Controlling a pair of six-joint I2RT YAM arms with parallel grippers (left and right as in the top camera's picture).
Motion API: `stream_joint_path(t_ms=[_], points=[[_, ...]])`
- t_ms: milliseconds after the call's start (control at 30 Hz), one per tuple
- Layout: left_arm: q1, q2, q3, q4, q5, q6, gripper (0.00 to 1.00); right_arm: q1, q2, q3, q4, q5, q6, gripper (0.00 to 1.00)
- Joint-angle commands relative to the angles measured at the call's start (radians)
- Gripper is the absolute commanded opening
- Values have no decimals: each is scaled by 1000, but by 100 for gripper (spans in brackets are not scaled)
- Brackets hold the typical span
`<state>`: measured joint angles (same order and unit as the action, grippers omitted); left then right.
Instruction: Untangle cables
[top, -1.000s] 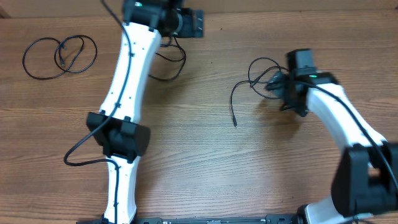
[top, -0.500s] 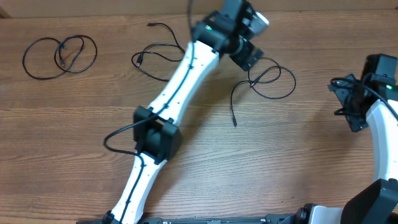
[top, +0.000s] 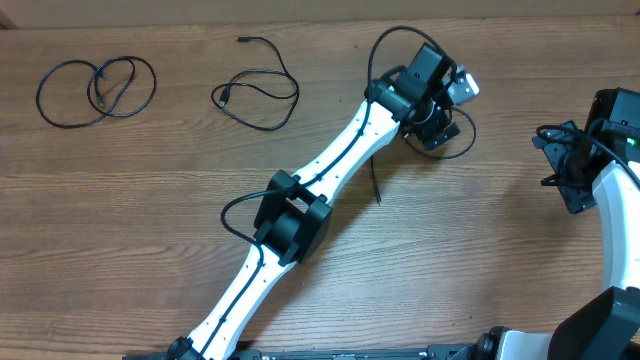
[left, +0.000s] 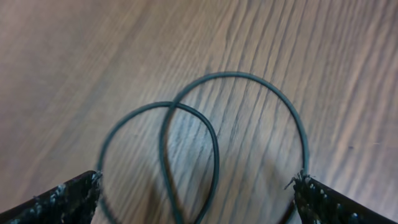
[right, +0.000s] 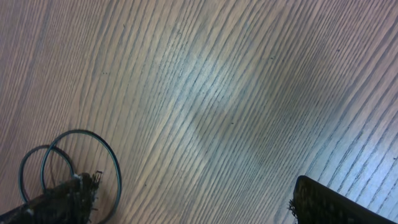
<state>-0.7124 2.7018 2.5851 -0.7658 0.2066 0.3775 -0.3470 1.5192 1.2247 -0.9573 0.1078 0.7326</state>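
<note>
Black cable loops (left: 236, 74) — centred between wide-spread jaws of left gripper (left: 198, 180)

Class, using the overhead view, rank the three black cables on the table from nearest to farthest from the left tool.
1. right-hand cable: looped directly beneath the left tool, tail trailing toward the robot.
2. middle cable: further left, at the far side.
3. far-left cable: farthest, at the far left.
</note>
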Motion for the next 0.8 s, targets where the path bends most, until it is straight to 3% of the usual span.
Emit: stream_joint_path(t_ms=[0,233,633,767], points=[[5,45,2,28,13,27,93,-1,-4,18,5,3,3,100],[7,80,2,76,19,27,91,-1,-4,18,5,3,3,100],[20,100,-5,90,20,-2,73,-1,-4,18,5,3,3,100],[39,109,-10,115,39,-98,79,-1,-5,18,5,3,3,100]])
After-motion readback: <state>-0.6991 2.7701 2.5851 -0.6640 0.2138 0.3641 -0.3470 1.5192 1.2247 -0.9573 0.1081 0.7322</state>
